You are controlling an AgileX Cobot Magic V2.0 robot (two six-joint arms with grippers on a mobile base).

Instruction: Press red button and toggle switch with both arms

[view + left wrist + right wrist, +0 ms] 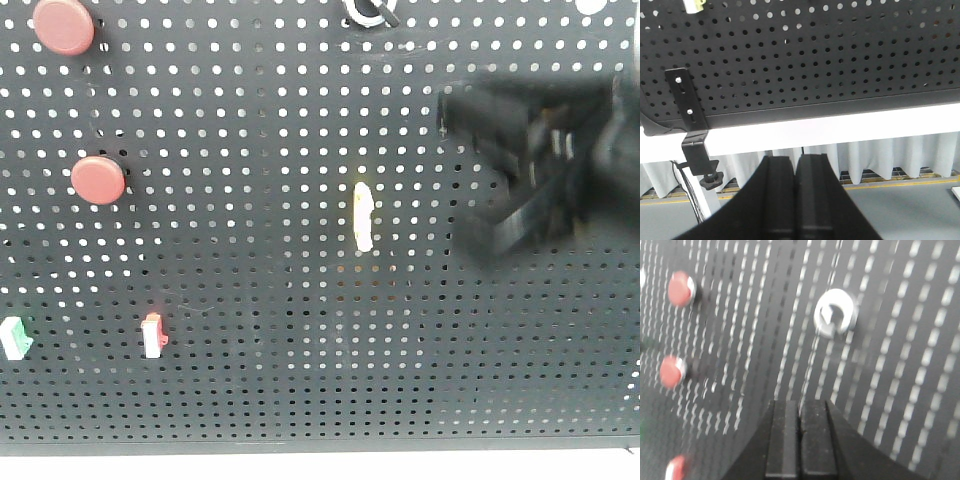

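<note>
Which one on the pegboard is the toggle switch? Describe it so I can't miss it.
Look at the black pegboard, along its top edge, right of centre. The toggle switch is a stubby black lever in a white-silver ring collar, above the cream-yellow elongated switch. Nothing else on the board has a metal ring; the two red buttons are domed.

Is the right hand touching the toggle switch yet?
No. In the right wrist view the shut right hand sits below the toggle switch, with bare pegboard showing between them.

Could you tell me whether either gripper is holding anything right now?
Nothing is held: the left gripper and right gripper are both shut on nothing.
</note>
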